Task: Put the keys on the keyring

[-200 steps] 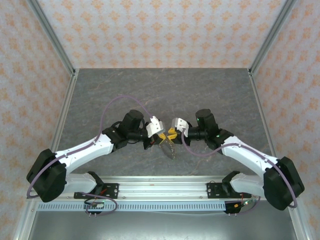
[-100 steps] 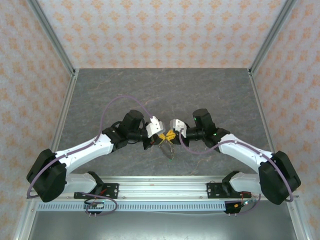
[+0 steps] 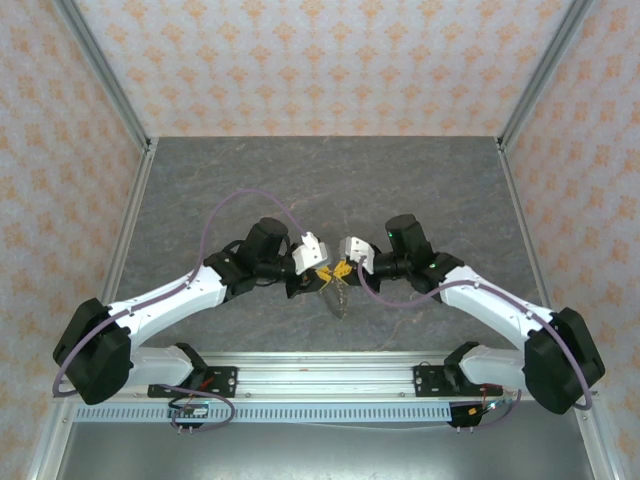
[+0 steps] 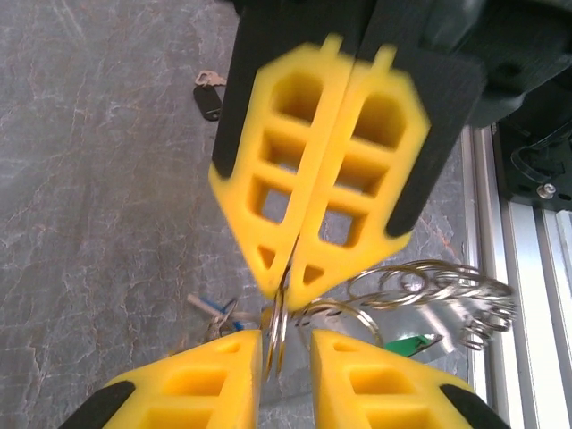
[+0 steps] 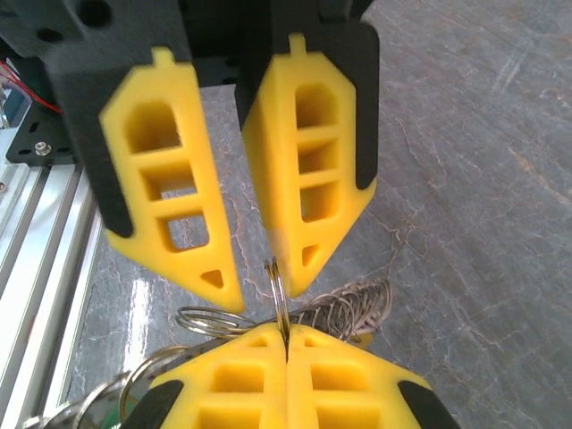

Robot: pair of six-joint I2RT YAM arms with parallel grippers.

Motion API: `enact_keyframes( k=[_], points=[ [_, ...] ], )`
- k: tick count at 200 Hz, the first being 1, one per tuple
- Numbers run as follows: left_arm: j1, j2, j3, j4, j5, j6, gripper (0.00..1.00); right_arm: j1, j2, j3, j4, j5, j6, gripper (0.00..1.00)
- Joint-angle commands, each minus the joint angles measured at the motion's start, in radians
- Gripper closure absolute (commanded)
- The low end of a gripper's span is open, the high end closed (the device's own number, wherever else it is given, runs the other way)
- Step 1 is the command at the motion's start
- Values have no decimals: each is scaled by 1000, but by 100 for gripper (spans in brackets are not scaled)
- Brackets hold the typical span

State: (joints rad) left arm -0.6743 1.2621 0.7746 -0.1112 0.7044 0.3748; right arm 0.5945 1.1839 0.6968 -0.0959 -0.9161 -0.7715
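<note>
From above, the left tool [image 3: 322, 272] and the right tool [image 3: 344, 268] meet tip to tip over the grey table [image 3: 200, 200], toward the middle of its near edge. The keyring [image 3: 337, 298] hangs just below them, and their yellow fingers hide its upper part. A metal rail [image 3: 320, 375] lies along the near edge, between the two arm bases.

In the left wrist view, the left tool's two fingers stand a little apart. The thin keyring stands upright in the gap, close to one finger; I cannot tell if it touches. Opposite, the right tool has its fingers pressed together on the same ring. A bunch of metal rings [image 4: 429, 290] hangs just beside it, with a green key [image 4: 416, 344] under the bunch and a blue key [image 4: 214, 308] on the other side. A dark key [image 4: 208, 96] lies alone on the table, well apart.

In the right wrist view, the right tool pinches the ring's edge. The left tool's fingers are narrowly open opposite it, and the ring's free edge is just at one fingertip.
</note>
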Motion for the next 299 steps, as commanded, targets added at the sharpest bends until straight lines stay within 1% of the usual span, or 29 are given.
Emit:
enact_keyframes(
  k=[1, 27, 52, 74, 115, 129, 209, 280, 299],
  points=[
    [-5, 19, 42, -47, -11, 34, 79, 16, -48, 67, -72, 17, -59, 100],
    [-5, 31, 56, -50, 2, 33, 79, 44, -55, 88, -118, 60, -79, 100],
    [-5, 16, 44, -15, 6, 8, 78, 60, -46, 105, -155, 103, -99, 100],
    [-5, -17, 10, 34, -25, -16, 75, 64, -44, 106, -160, 130, -106, 100],
    [-4, -59, -21, 19, -92, -10, 74, 64, -44, 104, -162, 149, -114, 100],
    [-4, -69, -30, 30, -98, -13, 73, 64, -41, 106, -160, 142, -114, 100],
    [-5, -10, 26, 1, -8, 7, 71, 65, -39, 96, -114, 111, -103, 100],
    [-5, 5, 35, -11, 25, 11, 71, 64, -12, 89, -91, 119, -84, 100],
    [-5, 8, 34, -10, 29, 12, 71, 64, -10, 89, -86, 104, -80, 100]
  ],
)
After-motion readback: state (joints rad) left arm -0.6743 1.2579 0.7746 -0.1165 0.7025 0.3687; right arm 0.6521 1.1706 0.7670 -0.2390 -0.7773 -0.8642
